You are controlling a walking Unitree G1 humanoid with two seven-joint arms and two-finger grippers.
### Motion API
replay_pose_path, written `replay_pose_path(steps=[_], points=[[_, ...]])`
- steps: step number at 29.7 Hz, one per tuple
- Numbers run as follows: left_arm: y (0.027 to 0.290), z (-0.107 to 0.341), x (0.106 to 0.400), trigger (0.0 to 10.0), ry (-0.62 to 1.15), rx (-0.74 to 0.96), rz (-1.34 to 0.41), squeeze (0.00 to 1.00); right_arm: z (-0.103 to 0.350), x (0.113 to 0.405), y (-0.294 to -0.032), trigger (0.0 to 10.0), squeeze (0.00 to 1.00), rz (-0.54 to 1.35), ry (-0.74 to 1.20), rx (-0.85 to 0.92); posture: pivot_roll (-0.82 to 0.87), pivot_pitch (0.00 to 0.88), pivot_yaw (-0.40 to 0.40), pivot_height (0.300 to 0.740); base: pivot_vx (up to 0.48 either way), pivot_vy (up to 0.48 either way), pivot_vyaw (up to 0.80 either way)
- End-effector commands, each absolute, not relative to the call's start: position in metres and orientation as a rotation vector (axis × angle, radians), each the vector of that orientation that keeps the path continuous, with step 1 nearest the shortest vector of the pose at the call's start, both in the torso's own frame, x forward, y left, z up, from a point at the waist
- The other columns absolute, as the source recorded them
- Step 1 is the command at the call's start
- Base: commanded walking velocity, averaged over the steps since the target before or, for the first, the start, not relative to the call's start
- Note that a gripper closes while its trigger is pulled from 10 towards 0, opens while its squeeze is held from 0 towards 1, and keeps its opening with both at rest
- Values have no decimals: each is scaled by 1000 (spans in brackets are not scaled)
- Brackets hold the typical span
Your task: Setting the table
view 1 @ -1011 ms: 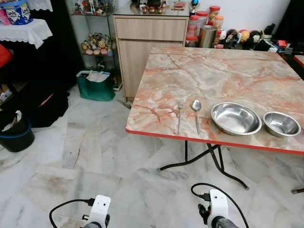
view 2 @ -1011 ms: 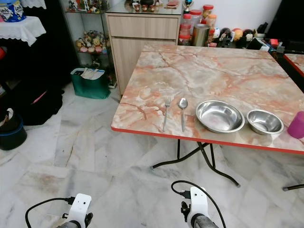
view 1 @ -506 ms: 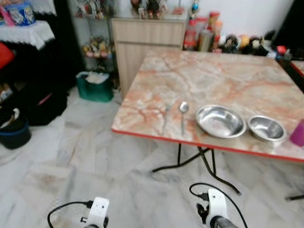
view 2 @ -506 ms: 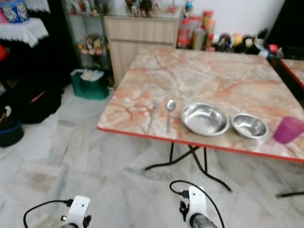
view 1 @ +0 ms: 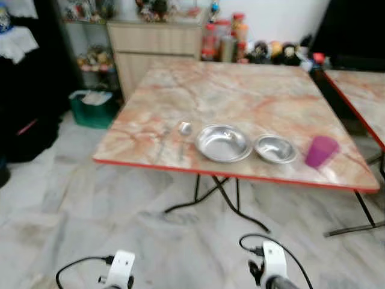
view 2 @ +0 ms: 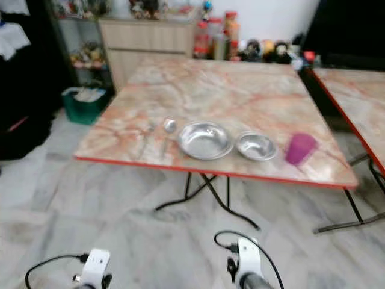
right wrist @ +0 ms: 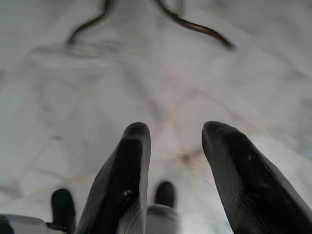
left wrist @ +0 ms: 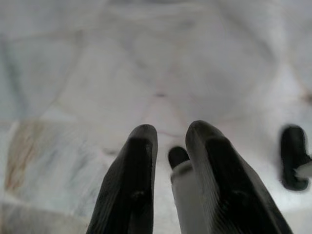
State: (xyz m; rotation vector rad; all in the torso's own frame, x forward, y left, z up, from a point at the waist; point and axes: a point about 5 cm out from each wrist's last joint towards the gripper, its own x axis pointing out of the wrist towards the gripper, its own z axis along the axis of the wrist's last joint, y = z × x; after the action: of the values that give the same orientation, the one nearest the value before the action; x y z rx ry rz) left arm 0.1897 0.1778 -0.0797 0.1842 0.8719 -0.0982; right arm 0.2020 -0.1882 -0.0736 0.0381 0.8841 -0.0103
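- A green bin (view 1: 91, 108) with papers in it stands on the floor at the far left, beside a wooden cabinet (view 1: 155, 47)
- The left gripper (left wrist: 168, 141) hangs low over the pale marble floor (view 1: 54, 198); its two black jaws stand a narrow gap apart, holding nothing
- The marble-patterned surface (view 1: 240, 90) with a red edge stands ahead on black folding legs (view 1: 216, 195)
- Along its near edge, leftmost, lies a fork (view 1: 162, 139), blurred and hard to make out, with a spoon (view 1: 183, 132) just beside it, bowl end pointing away from the robot
- Next comes a large steel bowl (view 1: 223, 143), close to the spoon
- A smaller steel bowl (view 1: 274, 149) sits just beside the large one; whether they touch I cannot tell
- A purple cup (view 1: 320, 151) stands upright near the small bowl, toward the surface's near right corner
- The right gripper (right wrist: 175, 146) also hangs over the floor, near the folding legs, its jaws spread wider apart and empty
- Jars and small figurines (view 1: 258, 49) line the wall behind the surface
- A second red-edged surface (view 1: 361, 96) shows at the far right, apart from the first
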Motion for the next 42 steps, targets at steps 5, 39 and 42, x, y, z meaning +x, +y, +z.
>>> replay_pose_path(steps=[5, 39, 42], points=[[181, -70, 206, 10000, 810, 138, -45, 0, -73, 201, -192, 10000, 0, -41, 878, 45, 14, 0, -32, 740, 0, 0, -88], [144, 105, 343, 10000, -190, 7, -51, 0, -73, 202, -194, 10000, 0, -72, 871, 57, 15, 0, -21, 740, 0, 0, 0], [138, 105, 343, 10000, -195, 0, -72, 0, -75, 199, -195, 10000, 0, -77, 880, 55, 9, 0, -19, 740, 0, 0, 0]])
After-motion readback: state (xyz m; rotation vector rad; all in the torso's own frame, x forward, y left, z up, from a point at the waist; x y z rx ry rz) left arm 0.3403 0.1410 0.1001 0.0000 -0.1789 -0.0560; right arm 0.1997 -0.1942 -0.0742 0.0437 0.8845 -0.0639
